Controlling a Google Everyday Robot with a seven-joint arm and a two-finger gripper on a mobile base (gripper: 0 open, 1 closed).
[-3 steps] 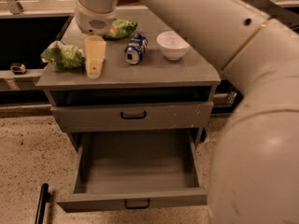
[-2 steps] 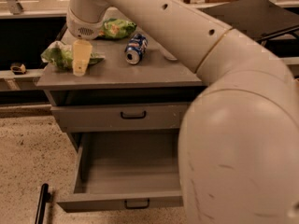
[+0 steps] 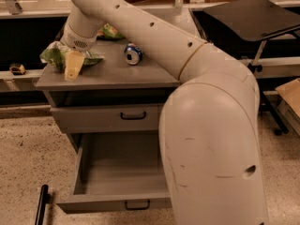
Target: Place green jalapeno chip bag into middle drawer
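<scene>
The green jalapeno chip bag (image 3: 55, 55), pale and crumpled, lies at the left end of the grey cabinet top (image 3: 112, 74). My gripper (image 3: 74, 64) hangs from the big white arm and is down at the bag's right part, its tan tip in front of the bag. I cannot tell whether it touches or holds the bag. The middle drawer (image 3: 101, 172) is pulled wide open below, its grey tray empty, with a dark handle (image 3: 137, 204) on its front panel.
A blue soda can (image 3: 132, 54) lies on the cabinet top, right of the gripper. A darker green bag (image 3: 110, 31) sits behind the arm. A closed drawer (image 3: 108, 117) is above the open one. A black chair (image 3: 248, 18) stands at right; a black bar (image 3: 41, 205) is on the floor at left.
The gripper has moved left across the cabinet top, from beside the bag to right at it. The arm now hides the white bowl.
</scene>
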